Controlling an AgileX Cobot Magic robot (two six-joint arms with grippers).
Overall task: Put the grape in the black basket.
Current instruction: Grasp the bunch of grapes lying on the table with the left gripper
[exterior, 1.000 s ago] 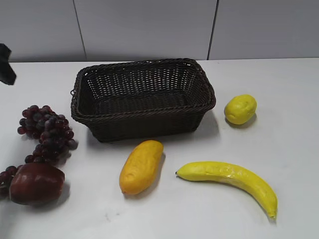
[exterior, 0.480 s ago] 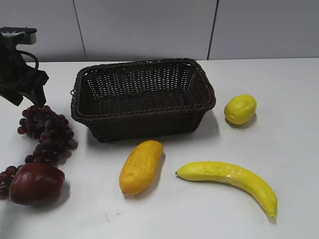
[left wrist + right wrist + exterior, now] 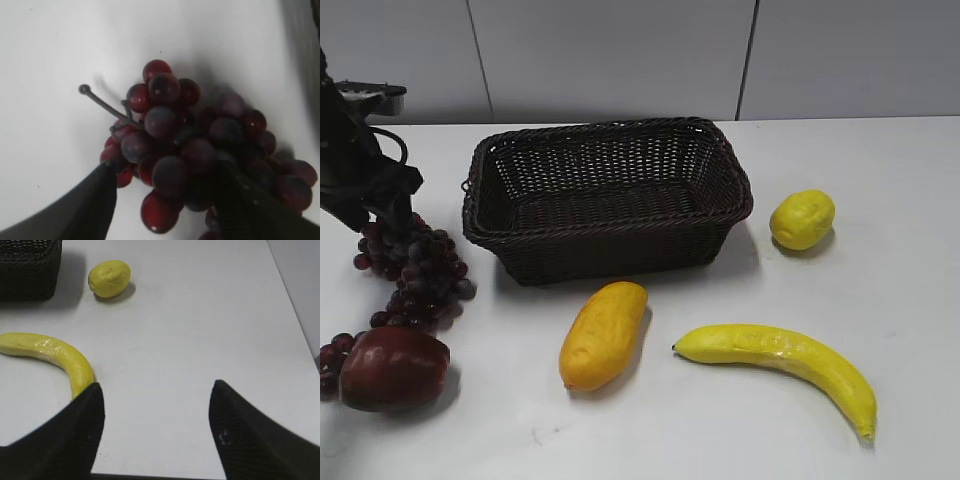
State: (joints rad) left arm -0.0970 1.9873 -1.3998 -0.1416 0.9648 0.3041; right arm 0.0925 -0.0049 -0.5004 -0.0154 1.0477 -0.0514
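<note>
The grape (image 3: 415,265), a long dark purple-maroon bunch, lies on the white table at the left, beside the black basket (image 3: 610,250). My left gripper (image 3: 383,215) has come down over the far end of the bunch. In the left wrist view the bunch (image 3: 165,125) and its stem take up the centre and lower right. The left gripper (image 3: 162,167) is open, one finger on each side of the grapes. My right gripper (image 3: 155,387) is open and empty over bare table and is out of the exterior view.
A dark red apple (image 3: 390,368) lies against the near end of the bunch. A yellow oblong fruit (image 3: 603,333), a banana (image 3: 780,360) and a lemon (image 3: 802,218) lie in front of and to the right of the basket. The right wrist view shows the banana (image 3: 50,352), the lemon (image 3: 109,278) and a basket corner (image 3: 27,265).
The left arm has come in from the left edge and dropped onto the far end of the grape bunch. The fruits and the basket have not moved.
</note>
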